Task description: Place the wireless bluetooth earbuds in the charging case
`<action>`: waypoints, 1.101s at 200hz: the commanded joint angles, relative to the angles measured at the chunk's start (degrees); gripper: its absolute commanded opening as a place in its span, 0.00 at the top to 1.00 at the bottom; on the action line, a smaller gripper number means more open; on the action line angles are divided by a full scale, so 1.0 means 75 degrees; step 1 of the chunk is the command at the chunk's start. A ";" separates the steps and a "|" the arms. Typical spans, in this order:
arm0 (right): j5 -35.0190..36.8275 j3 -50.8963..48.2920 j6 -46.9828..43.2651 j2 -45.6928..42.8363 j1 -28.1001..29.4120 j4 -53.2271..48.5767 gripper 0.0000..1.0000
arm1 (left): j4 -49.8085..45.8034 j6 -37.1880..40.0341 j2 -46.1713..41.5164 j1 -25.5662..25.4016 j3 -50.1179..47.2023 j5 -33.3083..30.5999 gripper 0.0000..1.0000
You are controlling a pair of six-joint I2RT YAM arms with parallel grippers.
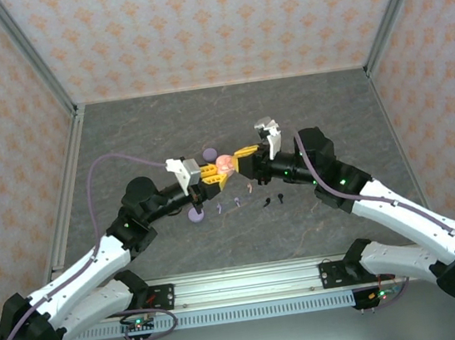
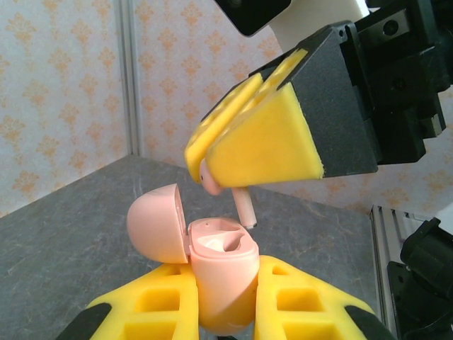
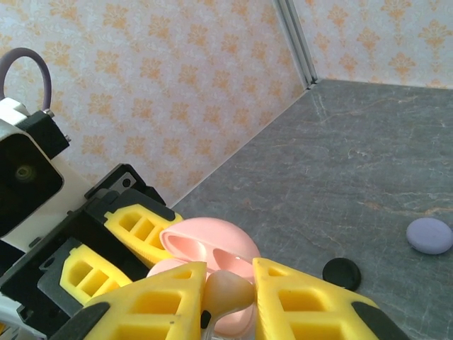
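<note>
Clamping one pink case (image 2: 221, 275): left jaws | pinching one pink earbud (image 2: 243, 204): right jaws

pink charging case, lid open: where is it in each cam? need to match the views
Top external: pink case at the centre of the frame.
Left wrist: bottom centre, lid open leftward, clamped in the left end effector.
Right wrist: lower left of centre, behind the pink earbud held by the right end effector.
Shared landmark: the left end effector's yellow fingers on the case, seen in all three.
</note>
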 commanded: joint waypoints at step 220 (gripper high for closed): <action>-0.0236 0.0366 -0.0287 0.0382 0.0123 -0.0475 0.79 | 0.0193 0.0146 0.0071 -0.0127 0.0309 -0.0397 1.00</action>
